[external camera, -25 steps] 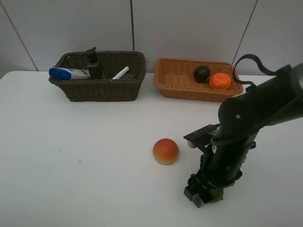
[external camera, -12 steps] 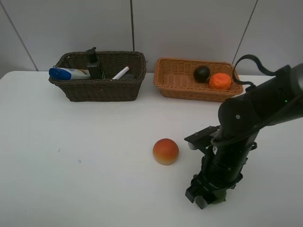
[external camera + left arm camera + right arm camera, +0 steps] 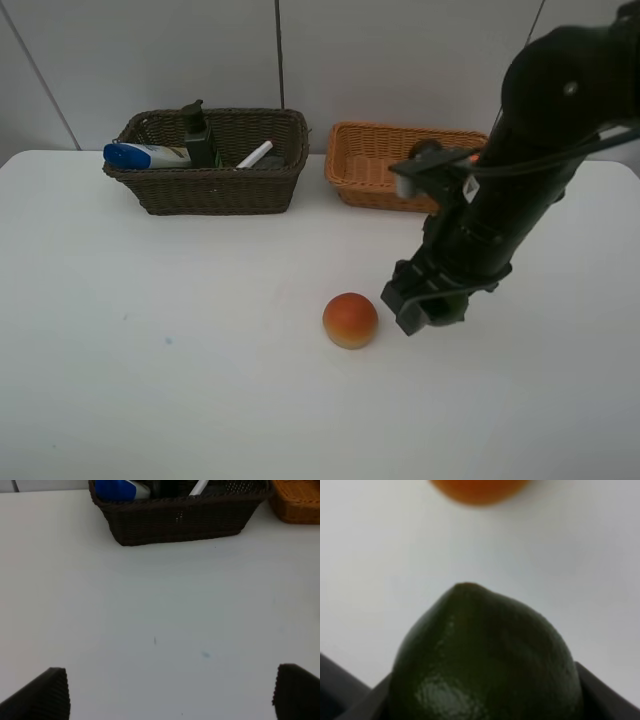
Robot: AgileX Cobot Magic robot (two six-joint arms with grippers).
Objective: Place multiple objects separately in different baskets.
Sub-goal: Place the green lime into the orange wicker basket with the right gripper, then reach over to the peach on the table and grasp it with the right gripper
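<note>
My right gripper [image 3: 425, 303] is shut on a green lime [image 3: 485, 665] and holds it above the table, just right of the peach [image 3: 350, 320]. The peach's edge also shows in the right wrist view [image 3: 477, 486]. The dark brown basket [image 3: 210, 190] holds the white bottle with blue cap [image 3: 140, 155], the dark pump bottle [image 3: 198, 135] and the white marker [image 3: 255, 154]. The light tan basket [image 3: 365, 165] is partly hidden by my right arm, which covers the orange and mangosteen. I cannot make out the eraser. My left gripper [image 3: 170, 695] is open over bare table.
The white table [image 3: 150, 350] spreads around the peach. In the left wrist view the dark basket [image 3: 180, 522] stands ahead, with a corner of the tan basket [image 3: 300, 500] beside it. A panelled wall runs behind both baskets.
My right gripper has lifted with the lime from the front of the table and moved back toward the tan basket. The peach and baskets have not moved.
</note>
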